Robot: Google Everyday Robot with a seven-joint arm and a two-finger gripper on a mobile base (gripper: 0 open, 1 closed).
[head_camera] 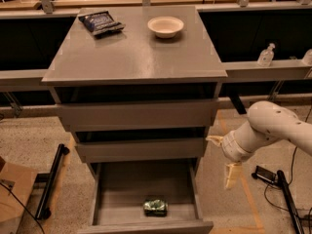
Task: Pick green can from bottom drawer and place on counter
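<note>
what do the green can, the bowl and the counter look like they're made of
Green can: probably metal, glossy green with bright glints, in the bottom drawer.
Bowl: matte off-white, perhaps paper or plastic; cannot tell which.
Counter: smooth grey, maybe laminate or paint, with a soft sheen.
End effector: open, right of the drawers.

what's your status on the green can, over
End effector open, empty, beside the wide grey bottom drawer. Small shiny green metal can lying inside near the front. Nothing over it.
</note>
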